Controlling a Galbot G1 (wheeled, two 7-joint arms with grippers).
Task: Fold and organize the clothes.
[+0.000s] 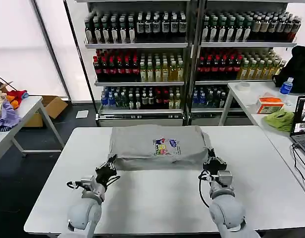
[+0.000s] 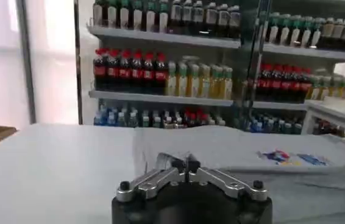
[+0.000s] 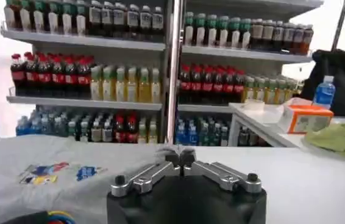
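Note:
A light grey shirt (image 1: 137,144) with a small multicoloured chest print (image 1: 165,147) lies folded into a wide band across the far half of the white table (image 1: 157,203). My left gripper (image 1: 112,164) is at the shirt's near left corner and my right gripper (image 1: 214,162) at its near right corner. In the left wrist view the left gripper (image 2: 185,163) is shut, its tips meeting at the edge of the shirt (image 2: 270,176). The right gripper (image 3: 180,157) is likewise shut where the shirt (image 3: 50,182) ends, with grey fabric bunched around its tips.
Shelves of bottles (image 1: 142,64) stand behind the table. A side table at the right carries a lime-green cloth (image 1: 280,119), an orange box (image 1: 269,104) and a laptop (image 1: 303,124). Another table at the left holds coloured fabrics (image 1: 6,106). The table's near half is bare.

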